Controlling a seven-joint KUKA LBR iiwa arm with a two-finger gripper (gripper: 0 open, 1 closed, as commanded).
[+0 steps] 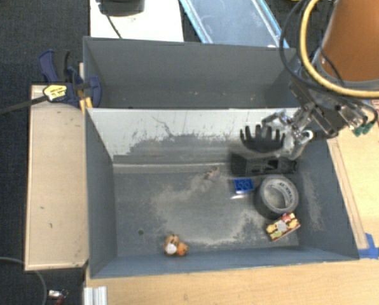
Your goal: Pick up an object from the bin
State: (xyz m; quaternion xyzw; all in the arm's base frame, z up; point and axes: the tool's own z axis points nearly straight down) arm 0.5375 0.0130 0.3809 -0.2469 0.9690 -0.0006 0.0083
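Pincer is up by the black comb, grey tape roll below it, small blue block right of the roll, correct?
No: camera view shows the small blue block left of the grey tape roll. The rest is right: pincer by the black comb, roll below.

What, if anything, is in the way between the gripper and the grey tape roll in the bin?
A black block lies between the gripper and the tape roll, close against the roll. A black pronged piece sits beside the gripper. Nothing lies on top of the roll.
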